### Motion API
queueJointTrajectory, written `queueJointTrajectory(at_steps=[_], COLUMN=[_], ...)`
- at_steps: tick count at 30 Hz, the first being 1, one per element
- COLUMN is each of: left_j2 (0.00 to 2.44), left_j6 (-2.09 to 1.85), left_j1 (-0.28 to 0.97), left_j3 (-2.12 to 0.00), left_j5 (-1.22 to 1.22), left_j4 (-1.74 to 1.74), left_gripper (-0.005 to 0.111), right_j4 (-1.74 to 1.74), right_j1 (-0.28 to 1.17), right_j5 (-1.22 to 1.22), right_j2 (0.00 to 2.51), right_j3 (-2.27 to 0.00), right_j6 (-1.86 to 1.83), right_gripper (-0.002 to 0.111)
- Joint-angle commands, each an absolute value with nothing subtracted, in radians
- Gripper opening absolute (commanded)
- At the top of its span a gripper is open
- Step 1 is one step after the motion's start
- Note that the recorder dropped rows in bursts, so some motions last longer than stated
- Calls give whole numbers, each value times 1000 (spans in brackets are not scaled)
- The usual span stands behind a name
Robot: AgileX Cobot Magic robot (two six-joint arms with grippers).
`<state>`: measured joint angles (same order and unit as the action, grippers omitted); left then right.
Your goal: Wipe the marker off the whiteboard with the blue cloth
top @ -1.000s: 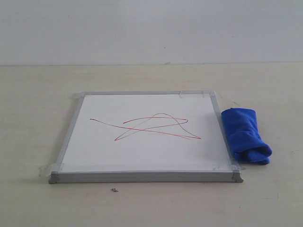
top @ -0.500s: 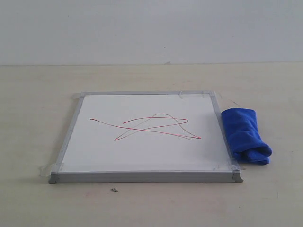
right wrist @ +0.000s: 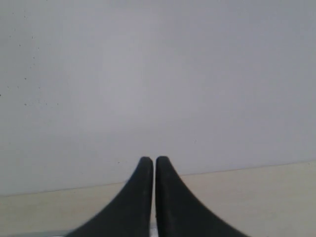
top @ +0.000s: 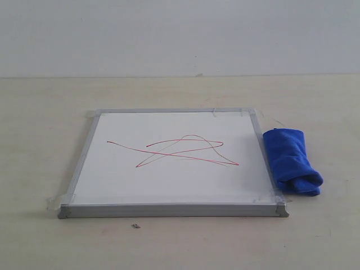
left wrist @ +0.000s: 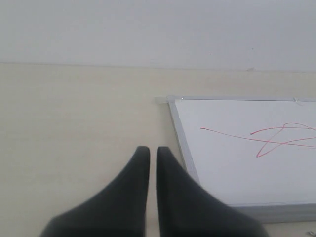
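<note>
The whiteboard [top: 169, 191] lies flat on the table, grey-framed, with the marker [top: 174, 151] scribbled in thin red lines across its middle. The blue cloth [top: 291, 161] lies bunched on the table just off the board's right edge. Neither arm shows in the exterior view. My left gripper [left wrist: 149, 149] is shut with nothing in it, hovering over bare table beside the whiteboard [left wrist: 237, 173], where the marker [left wrist: 269, 140] shows. My right gripper [right wrist: 150, 160] is shut and empty, facing the wall; the cloth is out of its view.
A beige table [top: 45, 140] carries everything and meets a pale wall [top: 180, 34] at the back. A small dark speck [top: 135, 226] lies near the board's front edge. Bits of clear tape [top: 55, 200] hold the board's corners.
</note>
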<state>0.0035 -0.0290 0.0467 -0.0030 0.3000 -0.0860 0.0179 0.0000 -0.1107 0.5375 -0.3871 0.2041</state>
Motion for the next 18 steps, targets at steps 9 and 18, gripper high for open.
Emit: queueJointTrajectory(at_steps=[9, 18], left_j2=[0, 0], left_j6=[-31, -31], left_j1=[44, 44], left_j3=[0, 0], left_j5=[293, 293], left_j4=[-85, -85], left_gripper=[5, 5], right_j4=[14, 14], right_j1=[-2, -2], right_j5=[237, 696], right_j2=[883, 1246], right_j3=[-646, -1047], right_j6=[110, 34], right_gripper=[0, 0])
